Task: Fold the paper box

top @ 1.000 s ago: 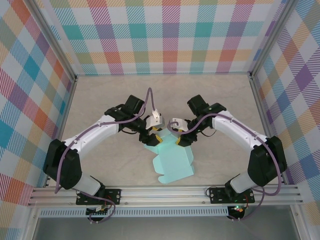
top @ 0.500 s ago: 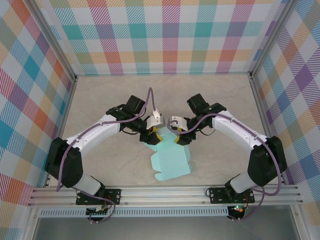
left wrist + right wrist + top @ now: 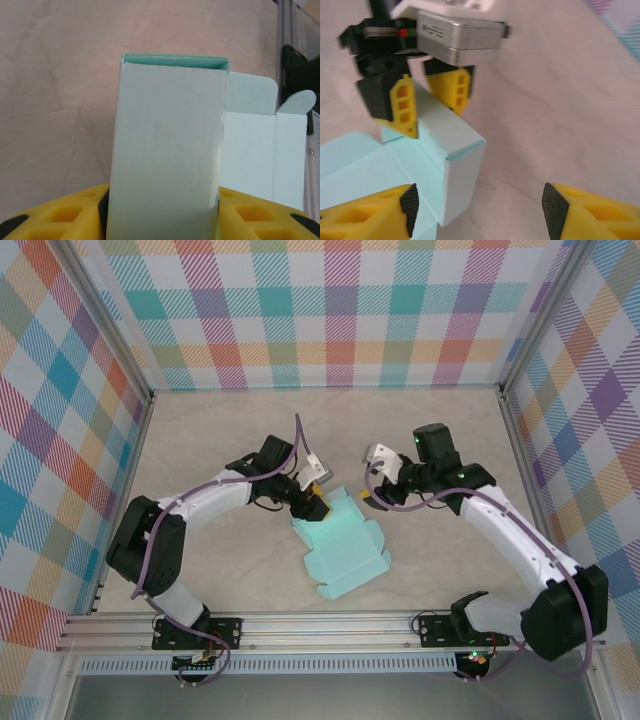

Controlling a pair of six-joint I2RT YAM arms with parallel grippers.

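so the left claw [image 3: 312, 502] is clamped onto a raised panel at the far corner of the pale mint-aqua thin card paper box [image 3: 345, 550], with its yellow fingers [image 3: 65, 215] squeezing either side and the panel standing upright between them. the rest of the box hangs half-folded above the beige tabletop [image 3: 200, 440], spreading away from that claw toward the near edge, with rounded tabs past the claw on its right. over to the right, the right claw [image 3: 372, 497] hangs with its yellow fingers [image 3: 600, 215] spread wide, gripping nothing, close to the box's raised corner but not touching it
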